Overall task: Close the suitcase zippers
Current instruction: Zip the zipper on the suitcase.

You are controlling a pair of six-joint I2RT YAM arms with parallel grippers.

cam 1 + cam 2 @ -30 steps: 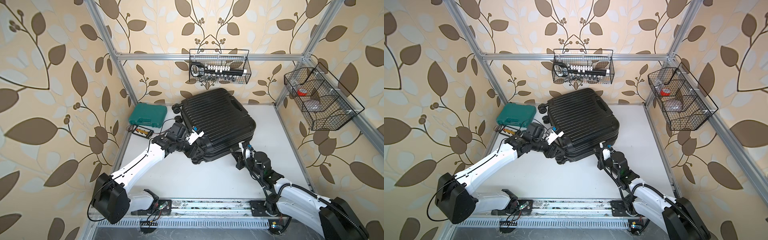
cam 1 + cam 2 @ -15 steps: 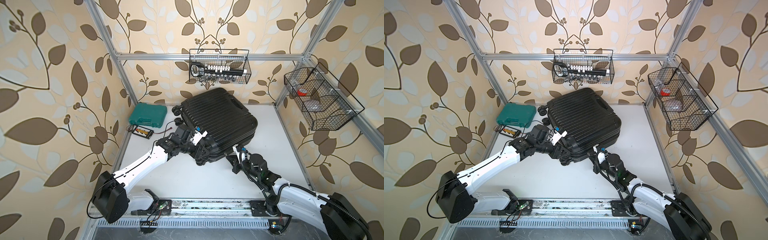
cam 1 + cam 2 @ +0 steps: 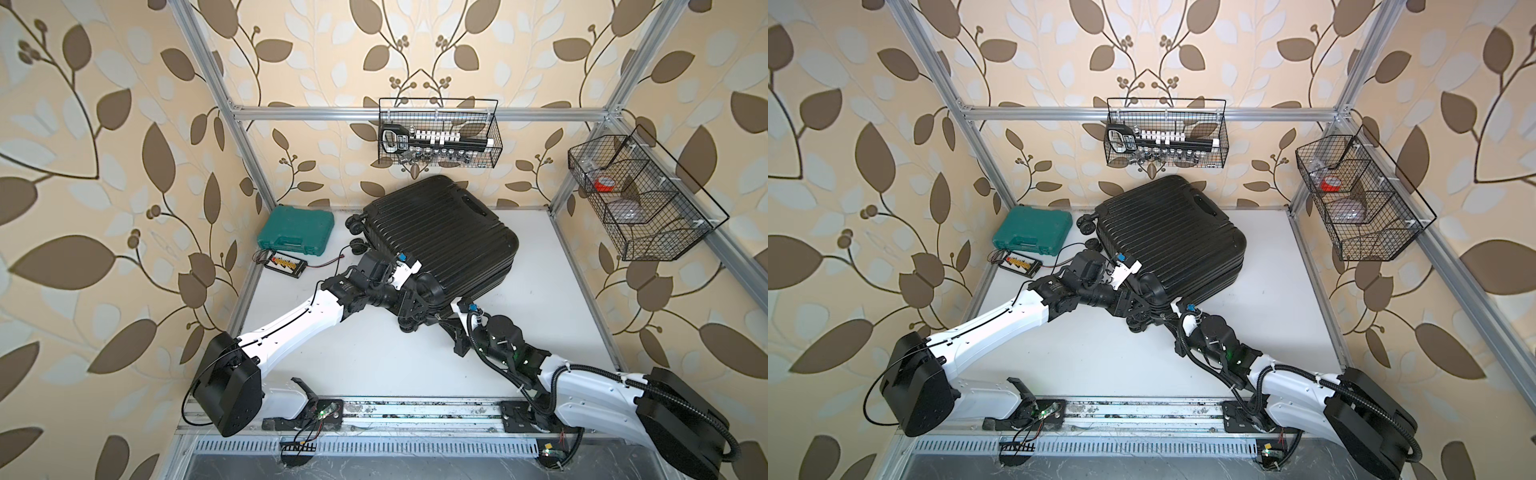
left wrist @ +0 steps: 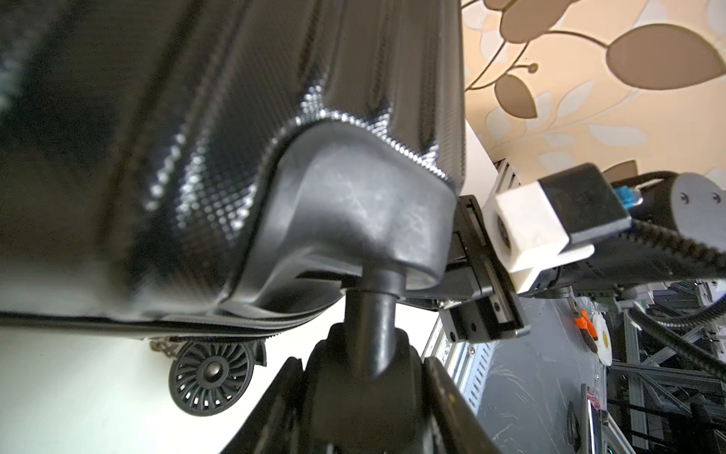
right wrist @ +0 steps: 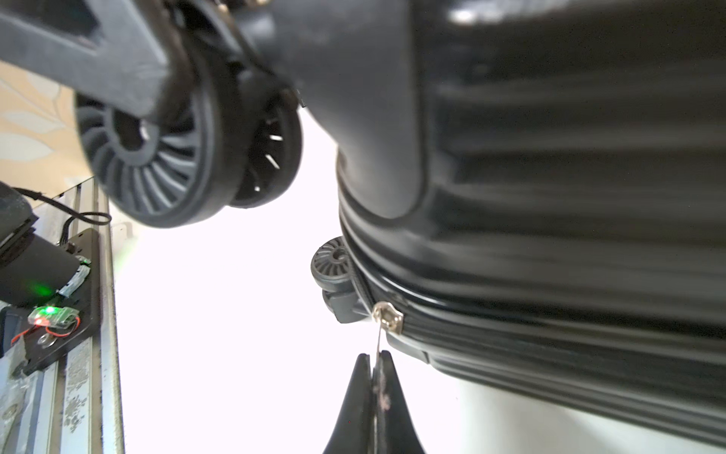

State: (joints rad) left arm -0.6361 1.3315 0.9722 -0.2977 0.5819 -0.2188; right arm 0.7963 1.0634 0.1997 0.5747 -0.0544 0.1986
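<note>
The black ribbed suitcase (image 3: 440,237) (image 3: 1171,237) lies flat, shell up, on the white table in both top views. My left gripper (image 3: 411,309) (image 4: 363,365) is at its near left corner, shut on the fork of a suitcase wheel (image 4: 365,397), one finger on each side. My right gripper (image 3: 446,322) (image 5: 375,357) sits low at the near edge, shut on the thin metal zip pull (image 5: 379,336). The pull hangs from the slider (image 5: 389,316) on the zipper track (image 5: 510,334) close to that corner. The track (image 4: 157,324) also shows in the left wrist view.
A teal tool case (image 3: 296,230) and a small wired board (image 3: 286,262) lie at the back left. Wire baskets hang on the back wall (image 3: 438,139) and the right wall (image 3: 636,199). Aluminium frame posts edge the table (image 3: 374,353).
My right gripper has moved left along the near edge toward the corner, with the zip pull in it. My left gripper and the wheel corner have shifted slightly right.
</note>
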